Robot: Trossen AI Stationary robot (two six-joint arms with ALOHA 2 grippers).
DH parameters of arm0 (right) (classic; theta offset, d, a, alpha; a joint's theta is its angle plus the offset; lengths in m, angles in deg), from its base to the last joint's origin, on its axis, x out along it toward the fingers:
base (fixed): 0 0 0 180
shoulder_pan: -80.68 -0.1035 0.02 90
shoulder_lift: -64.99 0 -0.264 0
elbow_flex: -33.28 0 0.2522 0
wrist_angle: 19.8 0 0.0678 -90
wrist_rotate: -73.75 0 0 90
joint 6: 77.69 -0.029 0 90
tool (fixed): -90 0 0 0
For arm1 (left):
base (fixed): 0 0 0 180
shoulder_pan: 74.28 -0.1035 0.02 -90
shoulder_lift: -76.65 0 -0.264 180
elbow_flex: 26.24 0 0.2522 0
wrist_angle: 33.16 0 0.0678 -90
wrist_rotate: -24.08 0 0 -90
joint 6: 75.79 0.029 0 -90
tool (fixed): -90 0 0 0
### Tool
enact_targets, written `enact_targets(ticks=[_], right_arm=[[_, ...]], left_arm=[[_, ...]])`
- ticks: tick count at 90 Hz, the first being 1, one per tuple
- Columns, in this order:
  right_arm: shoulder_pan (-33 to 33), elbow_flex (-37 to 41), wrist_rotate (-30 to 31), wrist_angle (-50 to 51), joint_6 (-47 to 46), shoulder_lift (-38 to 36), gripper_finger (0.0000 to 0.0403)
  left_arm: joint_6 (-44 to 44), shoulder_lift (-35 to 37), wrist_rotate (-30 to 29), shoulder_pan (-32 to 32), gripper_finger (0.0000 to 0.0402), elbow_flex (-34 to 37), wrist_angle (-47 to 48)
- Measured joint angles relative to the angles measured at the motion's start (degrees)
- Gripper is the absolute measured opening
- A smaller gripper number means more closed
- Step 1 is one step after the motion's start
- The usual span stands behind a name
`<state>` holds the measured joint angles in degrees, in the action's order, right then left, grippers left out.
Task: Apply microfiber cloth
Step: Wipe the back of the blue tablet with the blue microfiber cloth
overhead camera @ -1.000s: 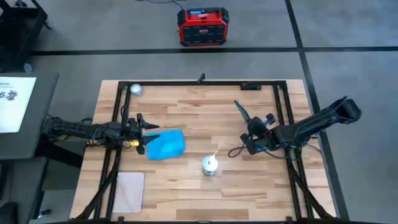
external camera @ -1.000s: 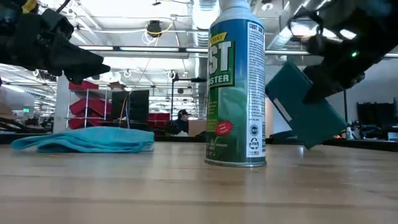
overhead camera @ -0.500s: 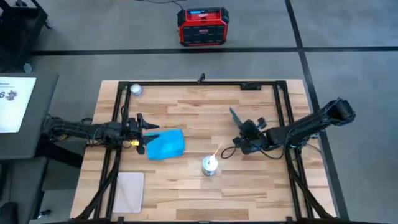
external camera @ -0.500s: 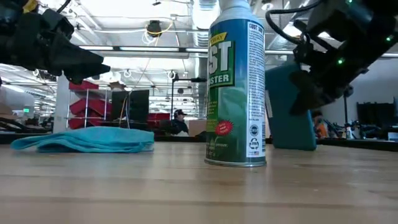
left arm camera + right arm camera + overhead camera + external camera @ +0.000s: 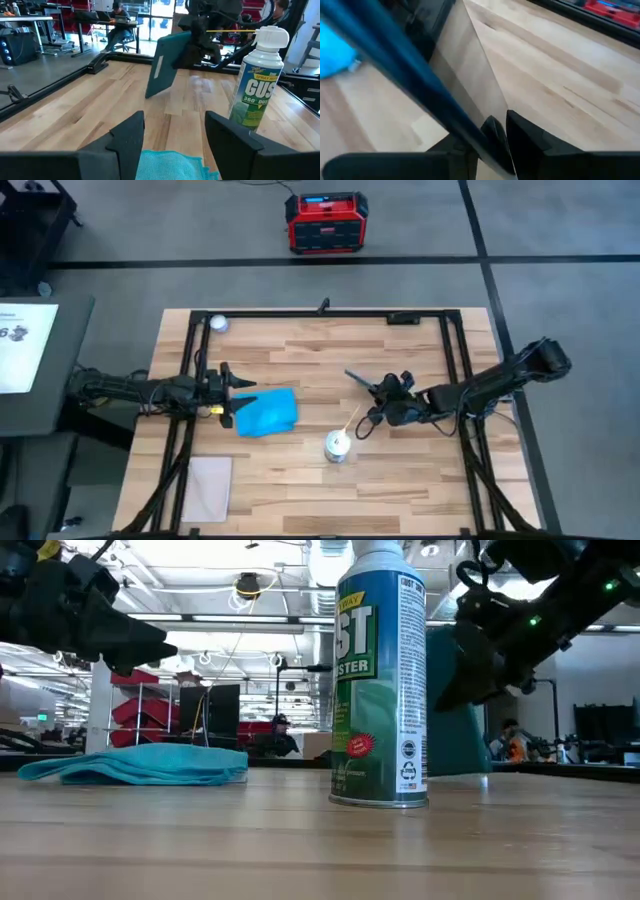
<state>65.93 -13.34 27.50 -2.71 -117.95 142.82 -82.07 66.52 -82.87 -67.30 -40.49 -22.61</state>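
Left pincer (image 5: 243, 388) held wide open above the table (image 5: 300, 480), fingers (image 5: 131, 137) spread apart, gripping nothing. Lying just ahead of it, below the fingertips, not touching them: the microfiber cloth (image 5: 267, 411), sky-blue and crumpled. Showing as a low flat heap (image 5: 135, 764) in the low view, just under the left pincer.

Right pincer (image 5: 378, 392) clamping closed on the side edge of the dark tablet (image 5: 362, 379), holding it tilted above the table. Right pincer fingers (image 5: 517, 135) pressing on both faces of the tablet in the right wrist view. Tablet hanging well apart from the left pincer, with bare wood stretching between cloth and tablet.

Standing upright near the right pincer, between both pincers but closer to the near table edge: a spray can (image 5: 338, 445) with a thin straw pointing toward the right pincer. Reading on the can (image 5: 382, 680) in parts only: "ST" and "STER"; in the left wrist view "GUS" and "360° DUS" (image 5: 257, 87).

Lying flat behind and beside the left pincer, near the table corner: a pale grey sheet (image 5: 208, 488). Running along the table edges: a black frame (image 5: 330, 313). Sitting on the floor beyond the far edge: a red box (image 5: 326, 222).
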Motion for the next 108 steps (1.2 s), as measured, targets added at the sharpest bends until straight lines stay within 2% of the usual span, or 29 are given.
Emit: enact_targets(ticks=[21,36,43,52,71,88,98,108], right_arm=[[0.42,-0.26,0.32,-3.02,0.25,5.54,0.0075],[1.12,-0.39,2.74,-3.23,2.82,7.75,0.0018],[1.14,-0.39,2.73,-3.36,2.91,7.66,0.0015],[0.88,-0.47,2.0,-3.25,4.64,6.67,0.004],[0.93,-3.07,0.24,-0.7,10.07,6.73,0.0131],[1.15,-5.64,-1.51,1.94,10.63,6.66,0.0203],[1.15,-6.37,-2.57,1.65,10.63,6.63,0.0226],[1.14,-6.89,-3.86,1.64,10.61,6.62,0.0231]], left_arm=[[0.0,0.01,0.0,0.0,0.0187,0.01,-0.01],[0.0,0.0,0.0,0.0,0.0187,0.0,-0.03],[0.0,0.0,0.0,0.0,0.0187,0.0,-0.01],[0.02,0.02,0.0,0.0,0.0187,0.02,-0.05],[-0.24,0.01,0.0,0.0,0.0187,0.01,-0.06],[-0.42,0.02,0.0,0.0,0.0187,0.0,-0.05],[-0.42,0.02,0.01,0.0,0.0187,0.02,-0.07],[-0.42,0.01,0.01,0.0,0.0187,0.01,-0.05]])
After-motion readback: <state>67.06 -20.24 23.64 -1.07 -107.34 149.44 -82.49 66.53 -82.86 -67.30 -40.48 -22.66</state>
